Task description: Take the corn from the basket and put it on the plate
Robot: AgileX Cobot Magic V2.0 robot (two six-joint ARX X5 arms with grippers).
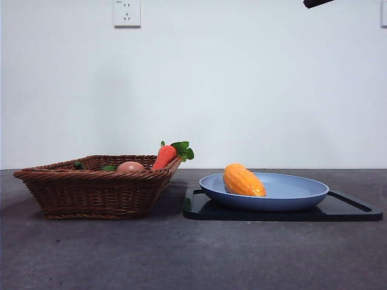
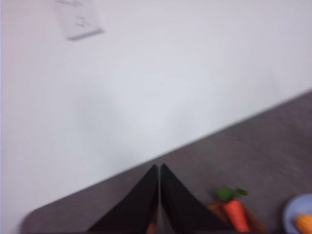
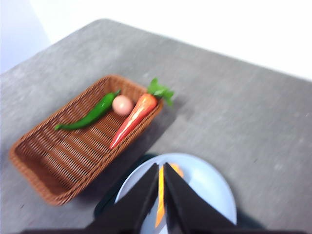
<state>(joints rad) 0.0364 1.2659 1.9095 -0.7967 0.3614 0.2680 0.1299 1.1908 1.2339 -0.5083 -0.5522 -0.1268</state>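
The corn (image 1: 243, 180), a yellow-orange cob, lies on the left part of the blue plate (image 1: 290, 190), away from the wicker basket (image 1: 91, 187) at the left. My right gripper (image 3: 161, 166) is shut with nothing in it, high above the plate (image 3: 204, 185); a sliver of corn (image 3: 160, 200) shows between its jaws. The basket (image 3: 58, 161) lies beside the plate. My left gripper (image 2: 159, 166) is also shut and empty, raised toward the wall, with the plate's edge (image 2: 297, 212) and the corn (image 2: 304, 223) far off at the side.
A carrot (image 1: 164, 157) with green leaves, a pinkish round item (image 3: 122, 104) and a green pepper (image 3: 90, 117) lie in the basket. A flat black tray (image 1: 351, 208) sits under the plate. An arm's black tip (image 1: 317, 2) shows at the top right.
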